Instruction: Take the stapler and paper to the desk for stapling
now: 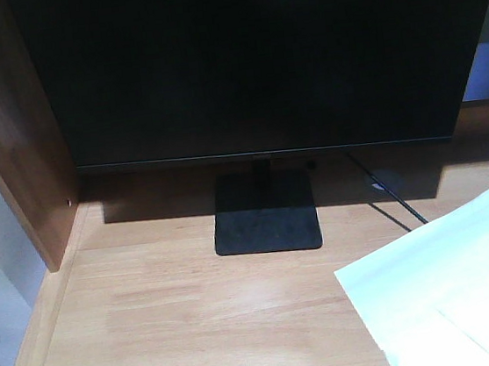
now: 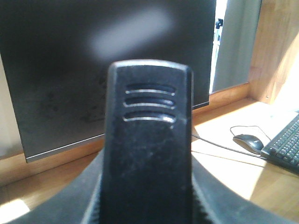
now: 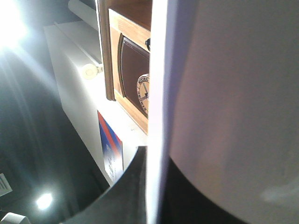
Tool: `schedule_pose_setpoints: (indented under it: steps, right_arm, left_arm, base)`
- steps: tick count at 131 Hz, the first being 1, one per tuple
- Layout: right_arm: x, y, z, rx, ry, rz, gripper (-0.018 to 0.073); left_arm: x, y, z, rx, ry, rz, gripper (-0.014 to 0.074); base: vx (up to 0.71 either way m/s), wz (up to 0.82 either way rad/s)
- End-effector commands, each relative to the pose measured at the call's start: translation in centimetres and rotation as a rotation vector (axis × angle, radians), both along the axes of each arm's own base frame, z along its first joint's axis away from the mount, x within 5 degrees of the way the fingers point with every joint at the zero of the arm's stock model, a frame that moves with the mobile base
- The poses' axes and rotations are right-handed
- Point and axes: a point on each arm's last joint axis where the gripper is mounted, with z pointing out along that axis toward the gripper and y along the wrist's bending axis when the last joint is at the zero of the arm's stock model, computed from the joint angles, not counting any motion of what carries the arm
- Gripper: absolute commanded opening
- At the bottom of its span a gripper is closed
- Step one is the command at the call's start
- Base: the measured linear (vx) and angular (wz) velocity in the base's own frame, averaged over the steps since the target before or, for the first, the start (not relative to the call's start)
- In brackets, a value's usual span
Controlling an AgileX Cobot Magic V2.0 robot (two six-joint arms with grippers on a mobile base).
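From the front, the pale, grained desk (image 1: 180,314) carried a black monitor (image 1: 248,59) on a flat square foot (image 1: 266,220). The smooth white paper (image 1: 451,292) showed at the desk's front right corner. At the left wrist, the left gripper (image 2: 147,207) clamped the matte black stapler (image 2: 148,140), which had three ribs across its rounded end. At the right wrist, the right gripper (image 3: 156,196) pinched the paper, seen edge-on.

Probably an office: monitor (image 1: 248,59), keyboard (image 2: 285,144) and mouse (image 2: 247,142) on a wooden desk (image 1: 197,312)
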Motion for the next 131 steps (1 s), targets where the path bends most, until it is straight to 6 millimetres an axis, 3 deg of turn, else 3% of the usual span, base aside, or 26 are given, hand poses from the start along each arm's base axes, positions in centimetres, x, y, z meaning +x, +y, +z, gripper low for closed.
schedule_pose_setpoints:
  steps: [1,54,85,101,131]
  right_arm:
    - [-0.3,0.0,0.9,0.001,-0.052,0.002,-0.0007]
    - [-0.3,0.0,0.9,0.001,-0.052,0.002,-0.0007]
    - [-0.3,0.0,0.9,0.001,-0.052,0.002,-0.0007]
    - [-0.4,0.0,1.0,0.001,-0.054,0.002,-0.0007]
    - [-0.4,0.0,1.0,0.001,-0.054,0.002,-0.0007]
  left_arm:
    - [-0.1,0.1,1.9,-0.085,-0.107,0.005,-0.0006]
    - [-0.1,0.1,2.0,-0.086,-0.109,0.005,-0.0006]
    - [0.1,0.3,2.7,-0.094,-0.195,0.035,-0.0006]
    - [1.7,-0.7,3.1,-0.081,-0.191,0.042,-0.0006]
    - [7.2,-4.1,3.2,-0.07,-0.134,0.045,-0.0006]
  base:
    - [0.0,0.0]
    - [0.0,0.0]
    - [0.0,0.0]
    - [0.0,0.0]
    - [0.0,0.0]
